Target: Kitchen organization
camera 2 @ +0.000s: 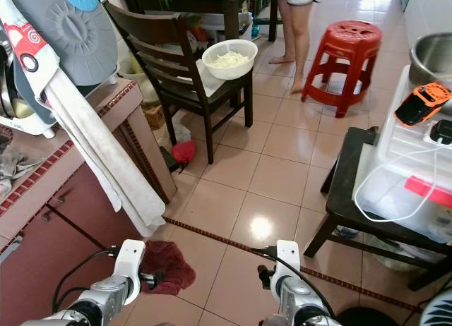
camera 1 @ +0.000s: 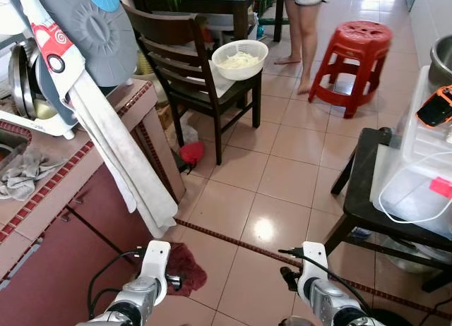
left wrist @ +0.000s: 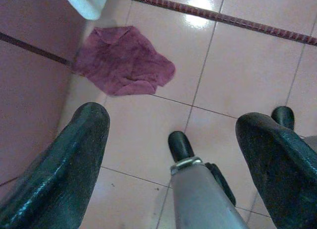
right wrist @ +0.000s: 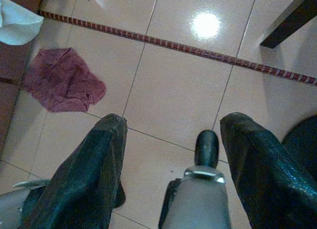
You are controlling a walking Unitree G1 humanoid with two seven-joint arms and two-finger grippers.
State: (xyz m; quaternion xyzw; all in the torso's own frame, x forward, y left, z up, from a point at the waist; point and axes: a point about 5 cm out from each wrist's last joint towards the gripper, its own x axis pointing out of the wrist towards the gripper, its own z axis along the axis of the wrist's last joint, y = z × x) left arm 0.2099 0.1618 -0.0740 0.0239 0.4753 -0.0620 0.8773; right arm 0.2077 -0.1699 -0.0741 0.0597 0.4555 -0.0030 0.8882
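- Your left gripper hangs low over the floor tiles, fingers spread apart, holding nothing.
- Your right gripper hangs the same way, fingers apart and empty.
- The maroon rag lies crumpled on the floor at the counter base, beside your left arm.
- A white bowl sits on the chair ahead.

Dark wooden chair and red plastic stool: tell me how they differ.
The dark wooden chair has a slatted backrest; the red plastic stool has none. The chair's seat holds a white bowl of pale food; the stool's top is bare. The chair stands near the tiled counter, at the robot's left; the stool stands farther right, beside a person's legs. Both stand upright on four legs on the tiled floor.
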